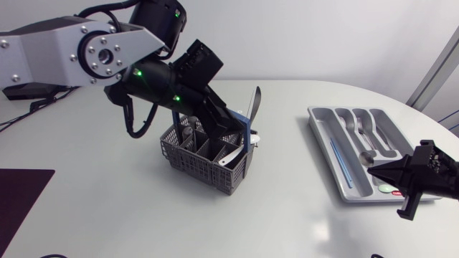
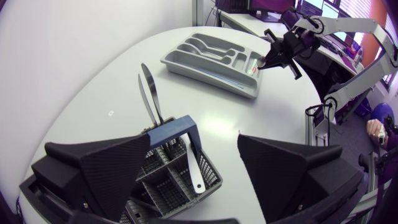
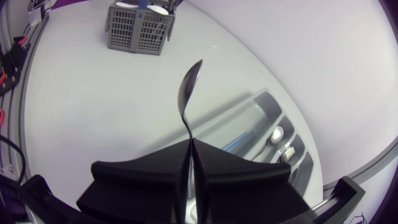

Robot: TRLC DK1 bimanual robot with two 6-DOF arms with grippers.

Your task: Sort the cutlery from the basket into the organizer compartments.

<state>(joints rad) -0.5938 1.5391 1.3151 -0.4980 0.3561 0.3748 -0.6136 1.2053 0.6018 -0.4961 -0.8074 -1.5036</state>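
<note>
Right tool (image 3: 189,146) clamped on a spoon (image 3: 186,93), handle pinched between the fingers and bowl pointing ahead. In the head view it sits at the organizer's (image 1: 318,130) 5 o'clock corner, not yet over a compartment. Organizer lies at 3 o'clock from the basket (image 1: 204,168), well apart on the tabletop, and already has forks and spoon bowls in the middle slots and a blue piece in the long slot at its 9 o'clock side. Step in hand looks like spoon delivery. To do it well, bring the tool over the slot that already shows spoon bowls (can't tell which slot exactly). Turn the spoon parallel to the divider and get low before letting go, so it doesn't bounce across a wall. Left tool (image 2: 202,149) has its fingers wide apart, holding nothing, above the basket with the blue handle (image 2: 180,129) between them. Two knives (image 1: 253,106) stand blade-up at the basket's 1 o'clock corner, and another utensil (image 1: 233,154) leans in a cell at 4 o'clock. Next pick probably needs one knife only, so close low on a single blade and lift straight up, or the basket may drag.
</note>
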